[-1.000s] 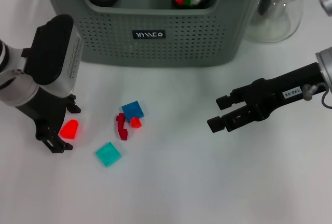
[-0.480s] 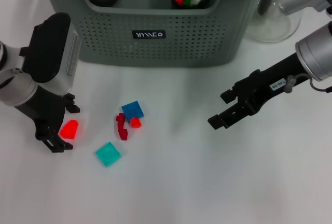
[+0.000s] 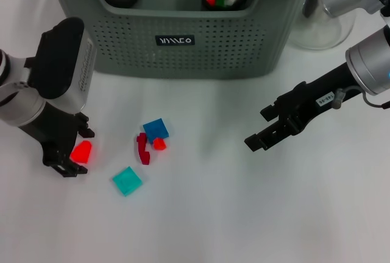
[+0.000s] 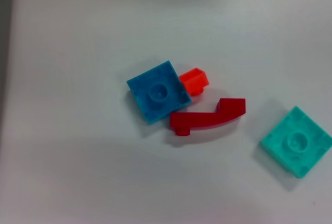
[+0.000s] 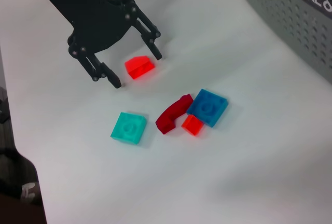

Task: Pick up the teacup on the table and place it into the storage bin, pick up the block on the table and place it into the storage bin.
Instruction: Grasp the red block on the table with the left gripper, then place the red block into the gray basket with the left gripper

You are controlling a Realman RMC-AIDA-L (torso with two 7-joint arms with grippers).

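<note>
Left gripper (image 3: pixel 77 151) spread around the bright red-orange sloped block (image 3: pixel 81 151) (not pinching it); right gripper (image 3: pixel 261 129) open, well apart.

Left end effector (image 3: pixel 74 152) low, fingers spread, right end effector (image 3: pixel 263 128) raised, angled inward, fingers apart

A big white desk (image 3: pixel 201 220) fills almost all we can see. Its top is smooth and bright, with soft grey shadows. Past one edge of the desk it looks dark.
</note>
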